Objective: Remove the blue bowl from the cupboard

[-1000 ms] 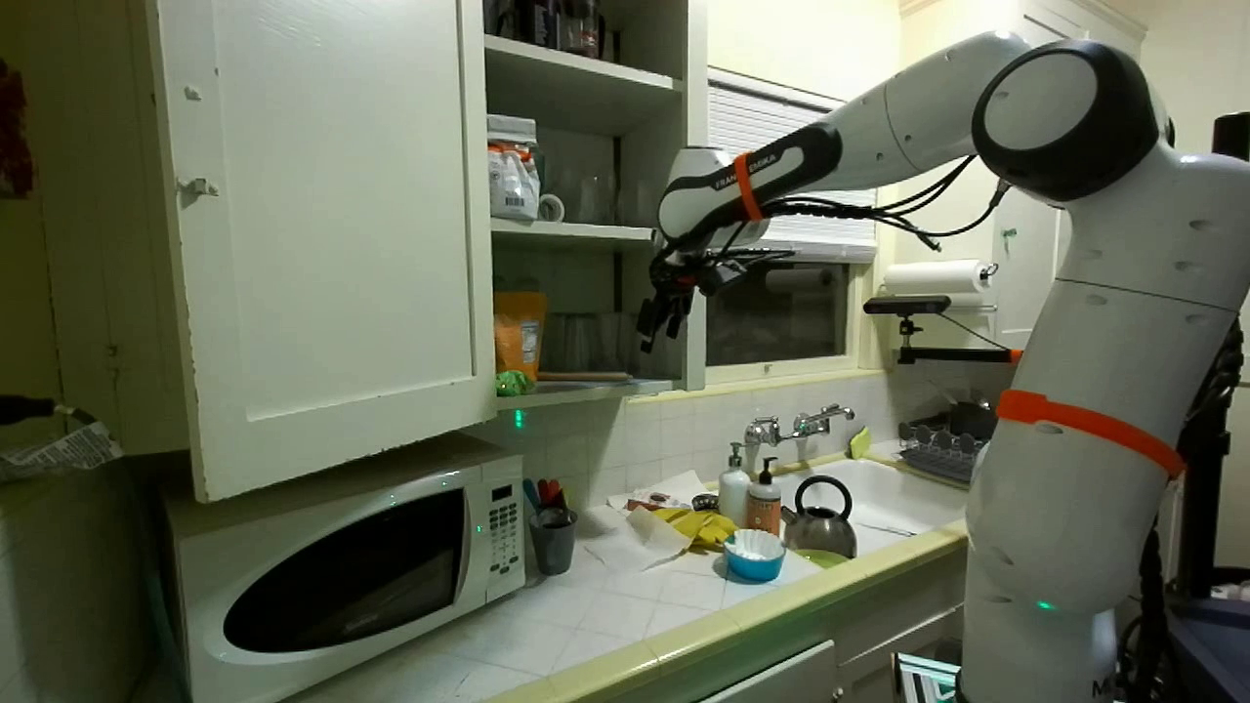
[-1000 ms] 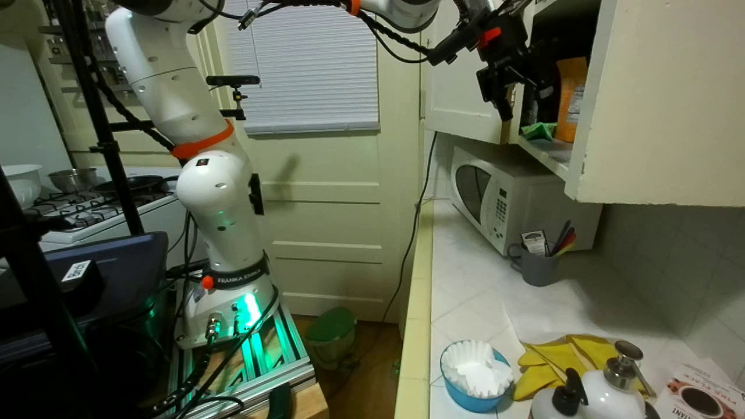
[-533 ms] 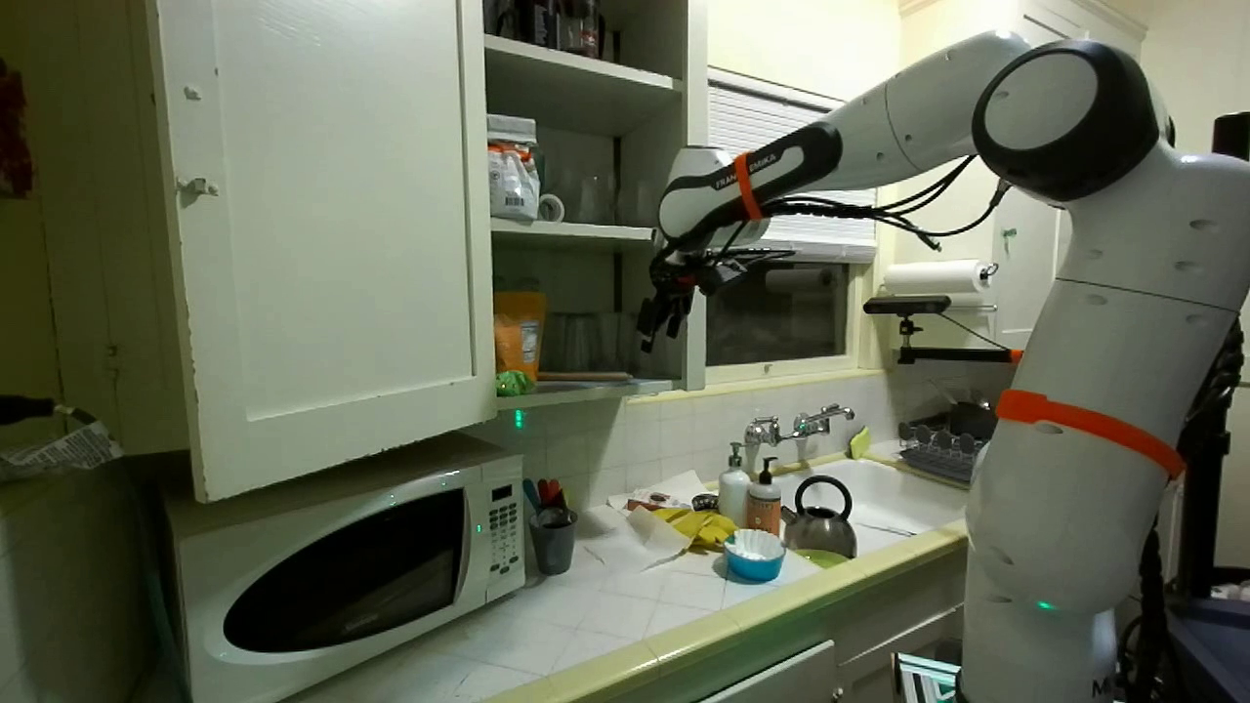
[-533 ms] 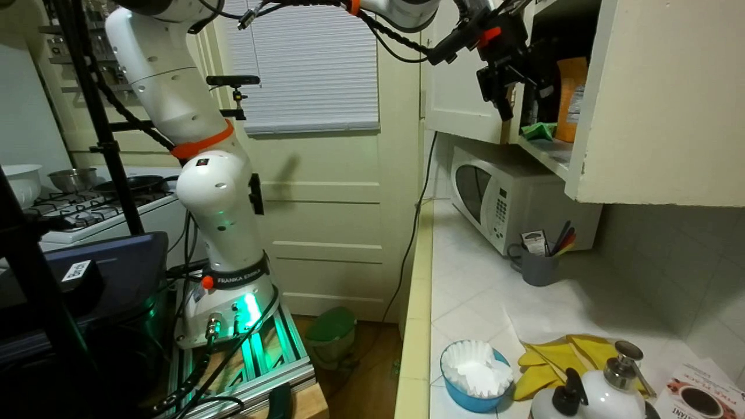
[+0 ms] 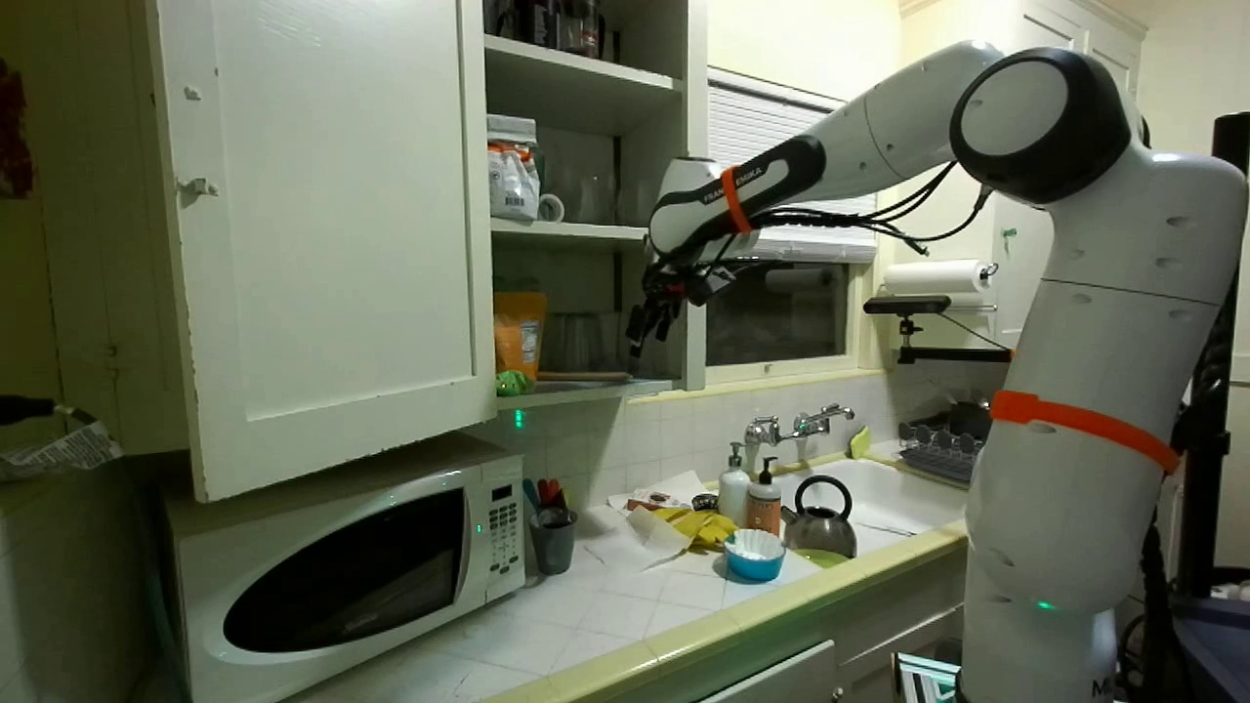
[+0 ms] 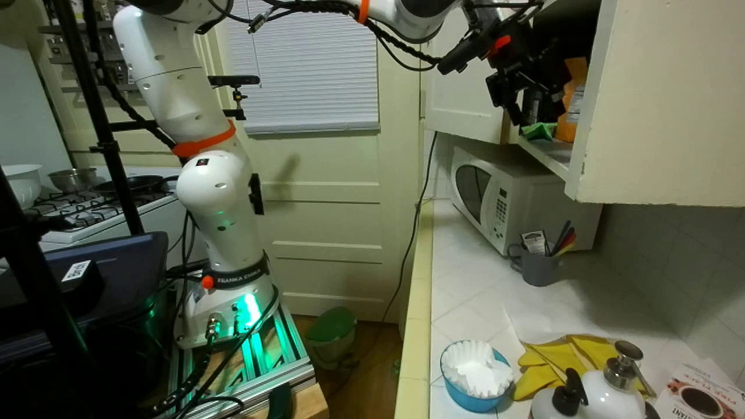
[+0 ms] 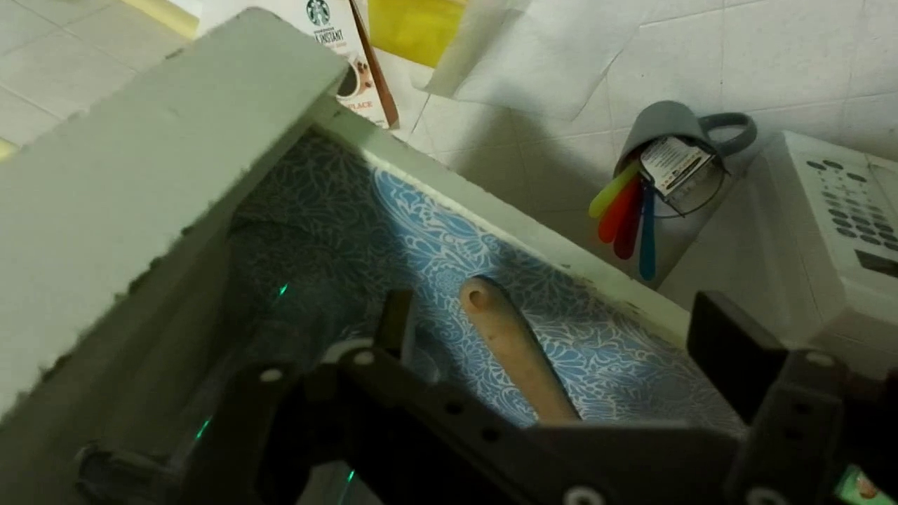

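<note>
Gripper (image 7: 565,340) angles downward at the lowest visible compartment of the white cupboard (image 5: 576,230), and my wrist view shows its fingertips (image 7: 733,348) standing well apart, unclenched. Between them, from that camera, I see a wooden handle (image 7: 515,351) lying on the blue-patterned shelf (image 7: 445,228); I can't tell how close above it I am. The blue bowl (image 5: 754,567) sits upright on the tiled counter (image 5: 586,620) in both exterior views, well below the gripper, with white fluted paper (image 6: 472,366) inside, just beside a yellow bundle (image 5: 705,527). An orange pouch (image 5: 518,332) stands on the shelf too, a green item (image 5: 514,383) just beside it. The cupboard door (image 5: 332,234) is swung wide above the white microwave (image 5: 361,566).
</note>
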